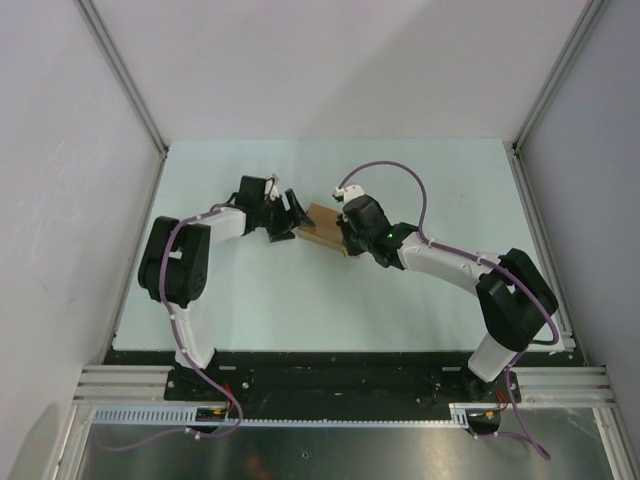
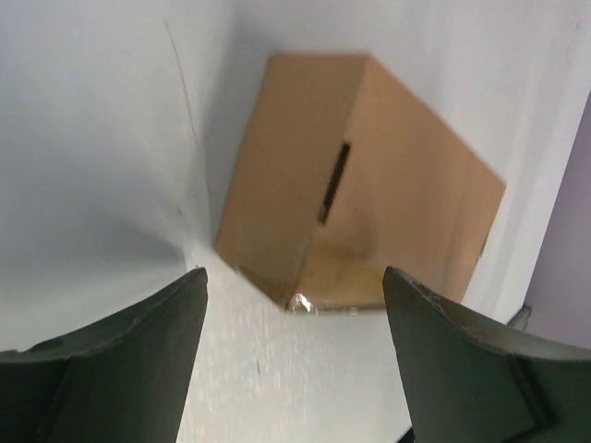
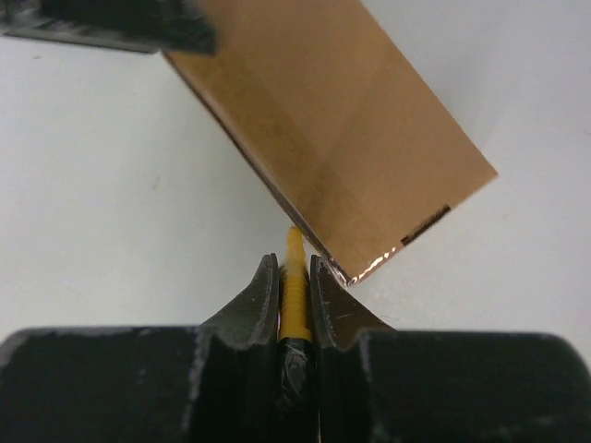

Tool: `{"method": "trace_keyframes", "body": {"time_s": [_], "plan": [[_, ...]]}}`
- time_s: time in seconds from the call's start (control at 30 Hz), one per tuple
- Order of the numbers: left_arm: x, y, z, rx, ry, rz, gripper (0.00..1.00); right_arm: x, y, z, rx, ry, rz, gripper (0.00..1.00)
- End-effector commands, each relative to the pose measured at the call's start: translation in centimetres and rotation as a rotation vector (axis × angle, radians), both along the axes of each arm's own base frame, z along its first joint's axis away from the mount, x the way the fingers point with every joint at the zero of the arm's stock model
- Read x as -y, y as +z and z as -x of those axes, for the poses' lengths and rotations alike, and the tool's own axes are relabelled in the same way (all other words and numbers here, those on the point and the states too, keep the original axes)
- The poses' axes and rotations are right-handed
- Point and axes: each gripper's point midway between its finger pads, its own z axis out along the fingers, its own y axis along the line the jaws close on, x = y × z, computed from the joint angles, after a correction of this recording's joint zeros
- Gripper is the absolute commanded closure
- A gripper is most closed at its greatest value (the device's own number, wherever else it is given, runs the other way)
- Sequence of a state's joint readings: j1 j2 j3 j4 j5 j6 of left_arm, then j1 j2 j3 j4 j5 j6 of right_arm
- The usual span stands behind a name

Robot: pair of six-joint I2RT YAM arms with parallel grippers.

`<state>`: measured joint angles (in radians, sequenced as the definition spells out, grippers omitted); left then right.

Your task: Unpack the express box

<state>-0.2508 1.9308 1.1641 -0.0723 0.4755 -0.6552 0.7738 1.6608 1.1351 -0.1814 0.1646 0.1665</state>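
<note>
Near the middle of the counter lies the express box, a plain brown cardboard carton set at a slant between the two arms. The left gripper sits just beside the box's left end. In the left wrist view its fingers are spread wide with nothing between them, and the box lies just ahead of the tips and apart from them, showing a dark slot on one face and a shiny glint at its near corner.

The right gripper is at the box's right, near end. In the right wrist view its fingers are clamped on a slim yellow utility knife, held edge-on. The knife's tip meets the lower edge of the box close to a corner where tape glints. A dark finger of the left gripper shows at the top left of that view, by the box's far end.

From above, the left arm rises from its base, folds at a raised elbow on the left and reaches rightward. The right arm bends at its elbow on the right and stretches its forearm leftward, with a purple cable arching over the wrist.
</note>
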Motion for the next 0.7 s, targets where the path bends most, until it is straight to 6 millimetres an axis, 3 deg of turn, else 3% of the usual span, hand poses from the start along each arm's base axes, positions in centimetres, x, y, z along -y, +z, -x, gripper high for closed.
{"method": "trace_keyframes", "body": {"time_s": [0.0, 0.17, 0.37, 0.57, 0.6, 0.67], "plan": [[1.6, 3.8, 1.8, 0.099, -0.093, 0.038, 0.2, 2.5, 0.6, -1.7, 0.033, -0.128, 0.03, 1.0], [2.6, 2.5, 3.1, 0.091, -0.151, 0.019, 0.32, 4.5, 0.6, -3.5, 0.035, -0.219, 0.008, 1.0], [4.1, 4.9, 3.4, 0.224, -0.241, -0.008, 0.33, 7.8, 0.4, -5.7, 0.04, -0.374, -0.007, 1.0], [1.3, 8.2, -1.3, 0.367, -0.067, -0.138, 0.22, 8.7, 0.2, -7.5, 0.044, -0.405, -0.062, 1.0], [1.5, 9.9, -2.7, 0.413, -0.053, -0.138, 0.21, 8.7, 0.3, -7.7, 0.045, -0.406, -0.067, 1.0], [1.6, 9.5, -4.6, 0.419, -0.024, -0.161, 0.2, 8.7, 0.1, -8.0, 0.04, -0.405, -0.081, 1.0]]}}
